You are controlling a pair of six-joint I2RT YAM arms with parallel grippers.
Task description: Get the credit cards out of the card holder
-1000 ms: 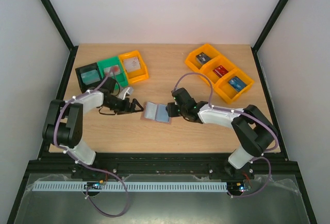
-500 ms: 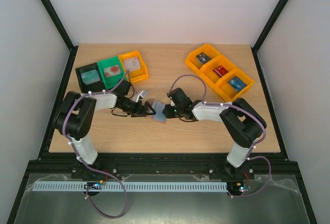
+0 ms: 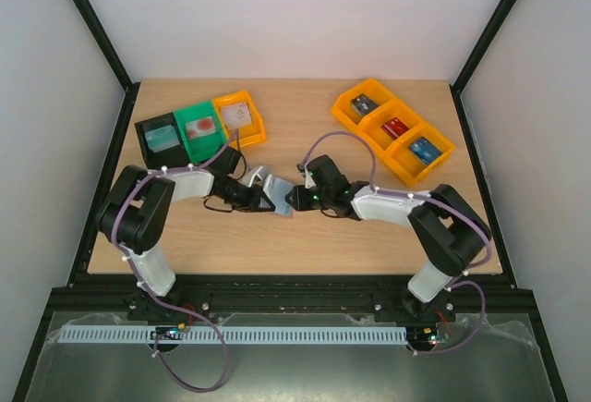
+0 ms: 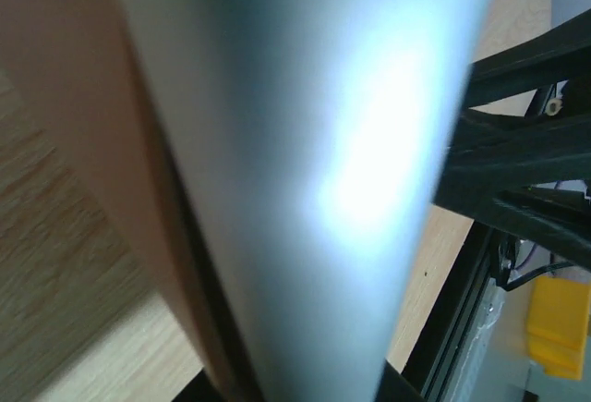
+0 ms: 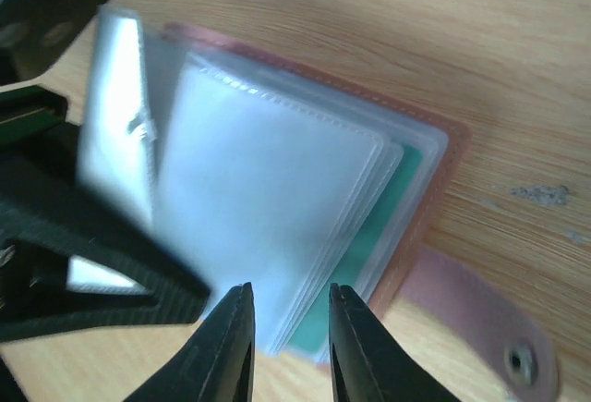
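From above, I see the card holder (image 3: 274,189) mid-table (image 3: 305,134) on pale wood grain, one stiff panel tilted up. My left gripper (image 3: 260,195) is clamped on that panel, and my right gripper (image 3: 295,201) meets the opposite edge. Orange bins (image 3: 392,129) stand well apart, with bare wood between.

Left wrist: a glossy grey-blue panel, blurred, fills the frame.

Right wrist: clear stitched sleeves (image 5: 268,171) fan over a tan backing. A teal card (image 5: 369,226) shows beneath, and a snap strap (image 5: 471,319) lies flat. My right fingers stand narrowly apart at the sleeves' corner; I cannot tell whether they pinch it.
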